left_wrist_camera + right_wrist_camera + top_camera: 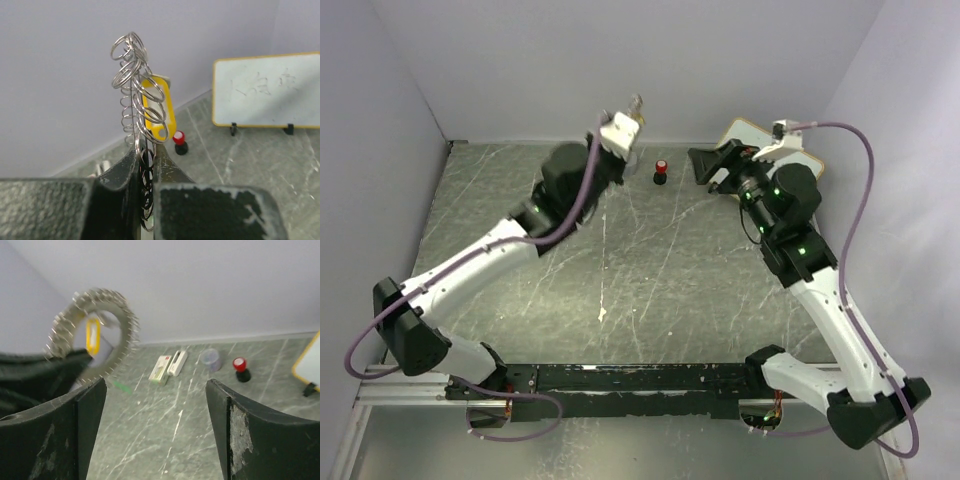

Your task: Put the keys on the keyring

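My left gripper (pixel 148 156) is shut on the keyring (pixel 134 75), a silvery ring fringed with small metal loops, and holds it upright and edge-on above the table's far side (pixel 636 105). The yellow-headed key (pixel 160 107) sits up against the ring; in the right wrist view the yellow key (pixel 92 335) shows through the blurred keyring (pixel 75 315). The green key (pixel 121 386) lies flat on the table below the ring. My right gripper (pixel 156 405) is open with nothing between its fingers, a little to the right of the ring (pixel 705 165).
A red-capped black knob (pixel 661 172) stands between the two grippers. Two small white boxes (pixel 167 367) and a grey cup (pixel 210 359) lie near the back wall. A yellow-framed whiteboard (pixel 267 90) stands at the back right. Walls close three sides.
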Controlling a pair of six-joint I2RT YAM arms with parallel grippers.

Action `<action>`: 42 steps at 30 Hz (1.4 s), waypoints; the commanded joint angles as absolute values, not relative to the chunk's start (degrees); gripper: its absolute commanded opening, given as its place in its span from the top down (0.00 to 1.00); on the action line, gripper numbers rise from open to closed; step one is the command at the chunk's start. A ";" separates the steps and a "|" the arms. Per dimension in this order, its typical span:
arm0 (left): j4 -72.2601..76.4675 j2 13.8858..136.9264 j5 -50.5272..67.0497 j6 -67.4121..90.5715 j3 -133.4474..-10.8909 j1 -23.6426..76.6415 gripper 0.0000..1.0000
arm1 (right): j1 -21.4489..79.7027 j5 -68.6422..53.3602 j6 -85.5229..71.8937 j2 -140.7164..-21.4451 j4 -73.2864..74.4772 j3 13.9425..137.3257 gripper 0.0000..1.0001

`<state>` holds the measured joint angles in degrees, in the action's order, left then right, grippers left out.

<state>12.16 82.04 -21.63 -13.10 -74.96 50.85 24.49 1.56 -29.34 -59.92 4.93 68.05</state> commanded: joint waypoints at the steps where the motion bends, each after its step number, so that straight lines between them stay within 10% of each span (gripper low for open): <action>1: -12.99 85.38 -7.64 -11.77 -93.63 45.03 0.93 | 24.44 11.45 -25.59 -55.94 8.52 68.27 0.19; 14: -43.01 100.62 11.77 -12.69 -125.04 38.95 0.93 | 24.43 15.29 -22.07 -52.69 11.74 66.86 0.18; 42: -27.04 93.81 43.73 -3.52 -87.10 37.42 0.93 | 24.34 13.01 -21.31 -57.65 11.43 64.34 0.17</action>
<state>-34.76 96.77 33.56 -6.74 -90.56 37.69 24.45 13.06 -21.63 -57.60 13.21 64.93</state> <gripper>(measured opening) 0.143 0.825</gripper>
